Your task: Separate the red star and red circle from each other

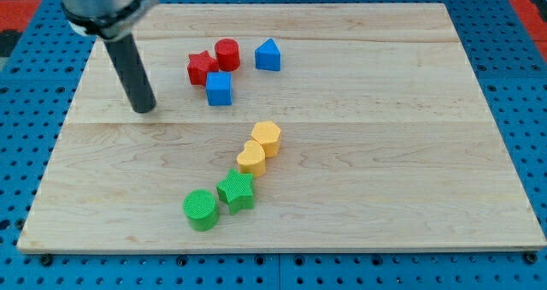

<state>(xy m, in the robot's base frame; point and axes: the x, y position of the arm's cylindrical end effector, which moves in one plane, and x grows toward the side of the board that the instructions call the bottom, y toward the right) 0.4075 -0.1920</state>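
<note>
The red star-shaped block (201,68) and the red cylindrical circle block (226,54) sit touching each other near the top of the pale wooden tabletop (410,153), the star to the view's left and slightly lower, the circle at its upper right. My tip (144,109), the lower end of the straight dark rod that serves as the tool, rests on the wood to the view's left of the pair and clear of every block; a plain rod has no jaws, so it neither opens nor closes and grips nothing. The main risk, as I judge it, is a push straight from the left: it would drive the star into the circle and carry both along together instead of parting them. A blue cube block (219,88) lies just below the star, touching or nearly so, and could be dragged along or could block the star's way downward. A blue triangular block (268,56) stands just to the right of the circle, leaving little room there. Lower down, a yellow hexagonal block (267,138), a yellow heart-shaped block (251,158), a green star-shaped block (236,191) and a green cylindrical block (201,210) form a diagonal chain, well apart from the reds.
</note>
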